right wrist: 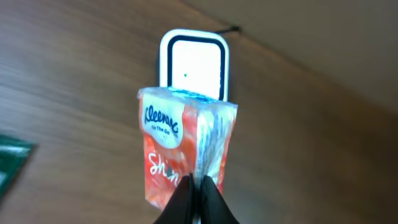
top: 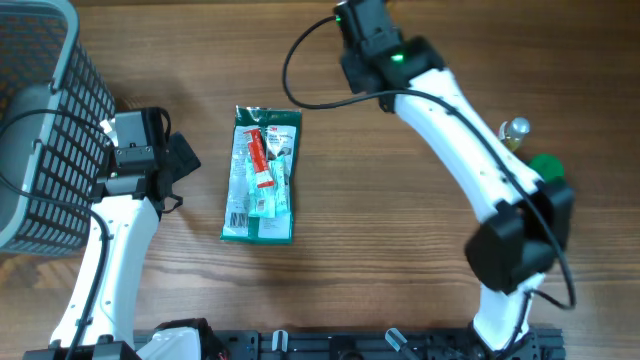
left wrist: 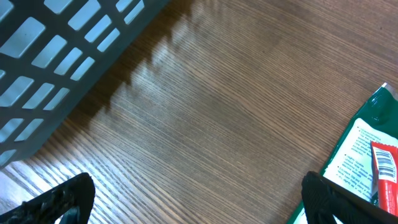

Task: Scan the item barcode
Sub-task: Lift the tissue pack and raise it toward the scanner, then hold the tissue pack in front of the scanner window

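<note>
Centrally in the right wrist view, my right end effector (right wrist: pixel 198 186) has its fingers together, clamped on the lower edge of the tissue pack (right wrist: pixel 180 149). The pack is held upright so that it stands directly before the lit window of the scanner (right wrist: pixel 194 65), at 12 o'clock from the fingers. I judge this pose presents the far face to the reader, since the near face shows only the brand mark. The barcode itself is hidden from me, so I cannot confirm it faces the window, nor whether pack and scanner touch.

Overhead, the arm covers both pack and scanner at 12 o'clock on the bench (top: pixel 350 250). My left end effector (left wrist: pixel 196 205) waits at 9 o'clock with its fingers wide apart, holding nothing; only the fingertips show in the left wrist view, cut off at the frame's lower edge. A green packet (top: pixel 262 175) lies flat near centre, and the basket (top: pixel 45 130) is cropped at 10 o'clock. Small objects at 3 o'clock are too small to identify.
</note>
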You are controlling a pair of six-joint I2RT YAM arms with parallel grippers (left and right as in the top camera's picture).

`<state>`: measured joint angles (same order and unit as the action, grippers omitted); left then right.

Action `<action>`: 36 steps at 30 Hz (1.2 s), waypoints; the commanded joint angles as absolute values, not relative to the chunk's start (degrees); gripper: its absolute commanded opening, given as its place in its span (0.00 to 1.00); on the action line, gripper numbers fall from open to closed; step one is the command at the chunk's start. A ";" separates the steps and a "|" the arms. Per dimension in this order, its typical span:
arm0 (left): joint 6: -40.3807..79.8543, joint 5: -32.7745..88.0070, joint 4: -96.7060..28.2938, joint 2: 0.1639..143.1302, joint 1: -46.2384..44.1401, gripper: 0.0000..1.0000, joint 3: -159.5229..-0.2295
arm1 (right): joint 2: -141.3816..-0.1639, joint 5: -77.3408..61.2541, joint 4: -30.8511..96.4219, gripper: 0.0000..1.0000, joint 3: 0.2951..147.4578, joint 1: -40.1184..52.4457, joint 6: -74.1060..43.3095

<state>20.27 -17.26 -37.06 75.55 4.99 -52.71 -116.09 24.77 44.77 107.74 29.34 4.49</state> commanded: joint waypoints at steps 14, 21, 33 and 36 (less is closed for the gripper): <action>20.18 -17.41 -36.91 75.85 5.26 1.00 -52.49 | -131.83 42.83 23.35 0.05 108.25 28.42 23.99; 20.18 -17.41 -36.91 75.85 5.26 1.00 -52.49 | -132.03 42.35 21.04 0.04 108.22 28.10 23.79; 20.18 -17.41 -36.91 75.85 5.26 1.00 -52.49 | -132.03 39.99 21.10 0.05 108.22 28.08 23.79; 20.18 -17.41 -36.91 75.85 5.26 1.00 -52.49 | -132.03 39.59 21.30 0.05 108.22 28.10 23.77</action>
